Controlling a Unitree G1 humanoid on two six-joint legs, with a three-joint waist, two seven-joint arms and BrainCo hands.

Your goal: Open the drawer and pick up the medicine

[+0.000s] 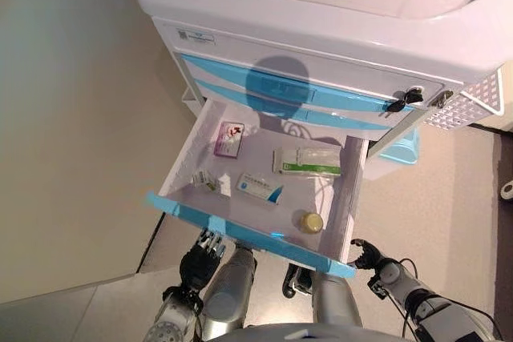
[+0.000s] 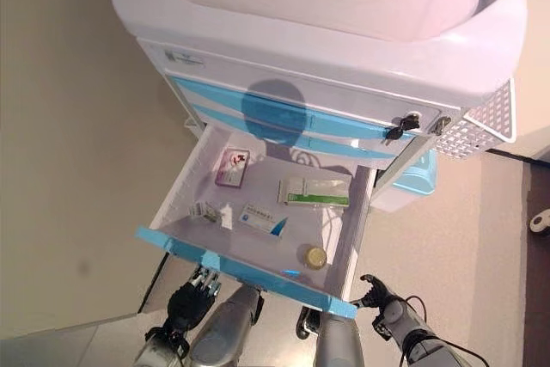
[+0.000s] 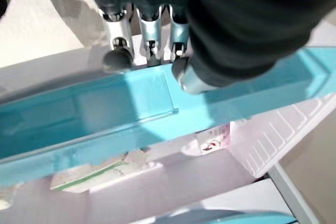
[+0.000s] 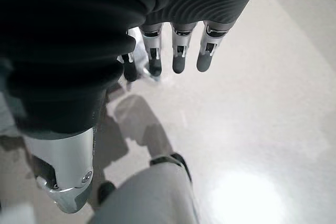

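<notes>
The cart's lower drawer (image 1: pixel 240 234) stands pulled out, its blue front nearest me. Inside lie a pink box (image 1: pixel 229 138), a white-and-green packet (image 1: pixel 307 161), a white-and-blue box (image 1: pixel 259 187), a small white pack (image 1: pixel 210 182) and a round yellow-capped bottle (image 1: pixel 311 222). My left hand (image 1: pixel 200 260) is just below the blue front, its fingers (image 3: pixel 149 45) closed on the front's edge (image 3: pixel 105 108) and gripping it. My right hand (image 1: pixel 365 258) hangs below the drawer's right corner, its fingers (image 4: pixel 178 51) straight over the floor, empty.
The white cart (image 1: pixel 321 46) has blue-striped shut drawers above the open one, with keys (image 1: pixel 405 100) in a lock at the right. A white mesh basket (image 1: pixel 473 106) hangs on its right side above a pale blue bin (image 1: pixel 401 150). A beige wall lies to the left.
</notes>
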